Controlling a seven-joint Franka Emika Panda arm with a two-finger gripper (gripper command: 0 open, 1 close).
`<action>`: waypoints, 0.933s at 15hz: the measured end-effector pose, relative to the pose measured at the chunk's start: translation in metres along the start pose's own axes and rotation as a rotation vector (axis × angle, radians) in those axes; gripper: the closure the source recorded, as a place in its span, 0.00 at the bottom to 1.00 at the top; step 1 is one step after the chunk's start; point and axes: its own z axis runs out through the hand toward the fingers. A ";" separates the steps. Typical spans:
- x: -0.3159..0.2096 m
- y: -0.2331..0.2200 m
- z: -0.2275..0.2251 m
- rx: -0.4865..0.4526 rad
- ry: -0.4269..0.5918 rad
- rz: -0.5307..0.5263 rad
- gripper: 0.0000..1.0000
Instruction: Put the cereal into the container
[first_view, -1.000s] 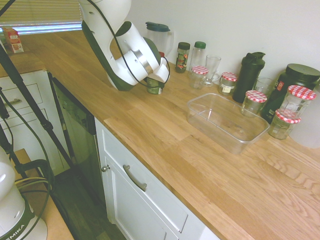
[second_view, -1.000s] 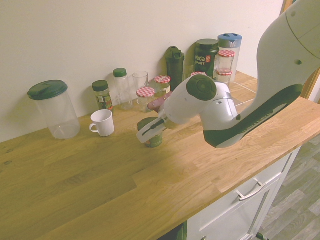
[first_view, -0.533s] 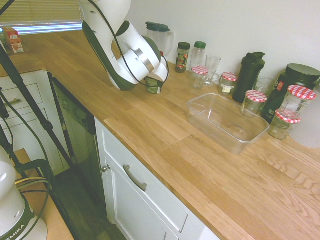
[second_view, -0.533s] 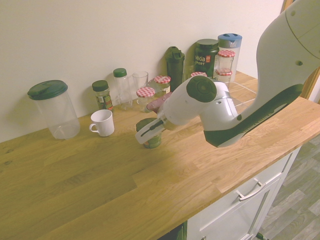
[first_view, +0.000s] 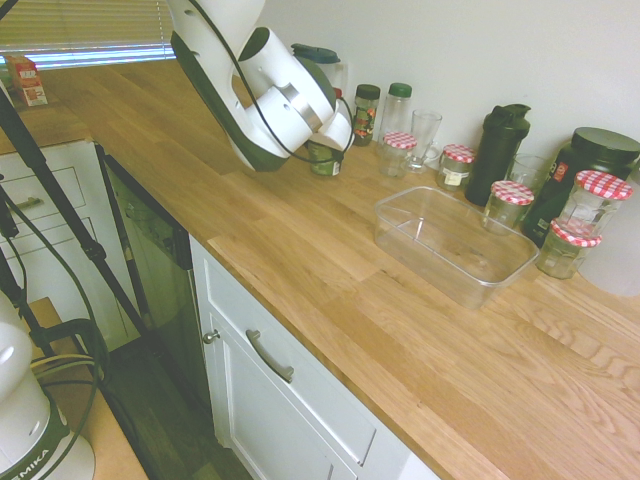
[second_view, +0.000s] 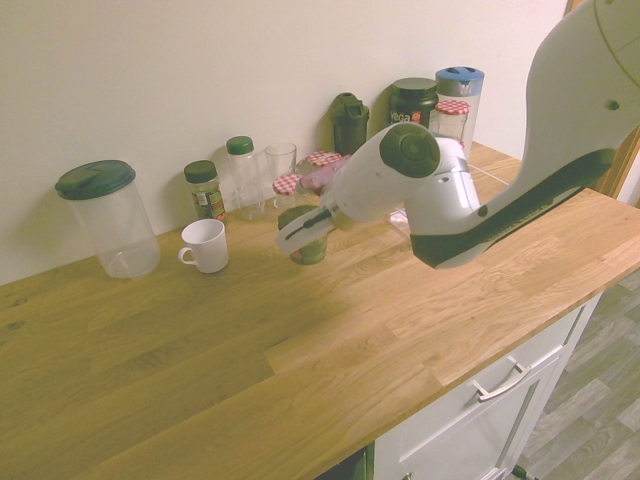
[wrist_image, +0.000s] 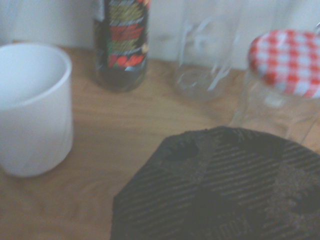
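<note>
A: Gripper at the tip of the white arm, fingers narrowed onto the sides of the cereal and gripping it just below its darker rim.

B: And the place of the cereal on the wooden worktop?

A: Toward the far side, near the row of jars along the wall. Upright in the grip. Seemingly just clear of the wood in the second exterior view, though contact underneath hard to judge.

B: Relative to the container?

A: Well apart from it. In the first exterior view, off to the left of the clear tub and slightly farther back. Nothing visible inside the tub.

B: Neighbours of the pack?

A: White mug to the left in the second exterior view, close by but not touching. Behind both, against the wall: spice jar with a dark lid, then glass tumbler.

B: Wrist view?

A: Dark ribbed top of the cereal filling the lower part, blurred. Beyond it the white mug, the spice jar, the glass tumbler and a red-checked jar, all upright on the wood.
</note>
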 end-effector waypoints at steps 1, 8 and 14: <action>0.018 0.003 -0.006 -0.001 0.031 0.012 1.00; 0.134 0.071 -0.059 -0.067 0.220 0.109 1.00; 0.151 0.148 -0.096 -0.154 0.244 0.186 1.00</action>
